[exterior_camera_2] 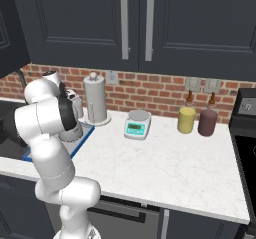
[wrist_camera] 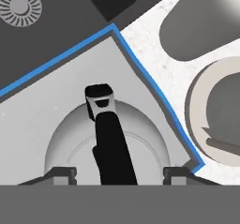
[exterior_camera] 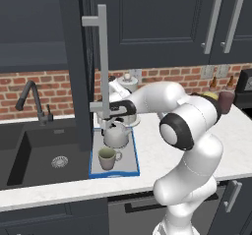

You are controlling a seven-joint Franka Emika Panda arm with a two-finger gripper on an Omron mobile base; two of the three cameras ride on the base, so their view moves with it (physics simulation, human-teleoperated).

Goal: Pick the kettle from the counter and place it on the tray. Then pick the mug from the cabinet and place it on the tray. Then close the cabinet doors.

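Left base view — I see the kettle [exterior_camera: 116, 135] sitting on the tray [exterior_camera: 132, 166], at its far end, and the mug [exterior_camera: 108, 158] upright on the near end just in front of it. The tray lies on the white counter [exterior_camera: 147, 150] beside the black sink [exterior_camera: 44, 155]. My gripper [exterior_camera: 114, 115] is right above the kettle; I can't read the finger gap from here. One cabinet door [exterior_camera: 78, 57] hangs open over the tray, its silver bar handle [exterior_camera: 102, 57] facing me.

Right base view — my arm covers most of the tray [exterior_camera_2: 84, 135]; the paper-towel roll [exterior_camera_2: 96, 99] stands just behind it, then a kitchen scale [exterior_camera_2: 137, 124], a yellow canister [exterior_camera_2: 186, 119] and a dark red one [exterior_camera_2: 207, 122] further along. The upper doors [exterior_camera_2: 135, 23] here are closed.

Hand view — looking straight down on the kettle [wrist_camera: 65, 138] on the tray [wrist_camera: 56, 92]; its dark handle [wrist_camera: 108, 138] runs up between my fingertips [wrist_camera: 61, 175], which stand apart on either side, not touching it — pincer [wrist_camera: 119, 176] apart, nothing held
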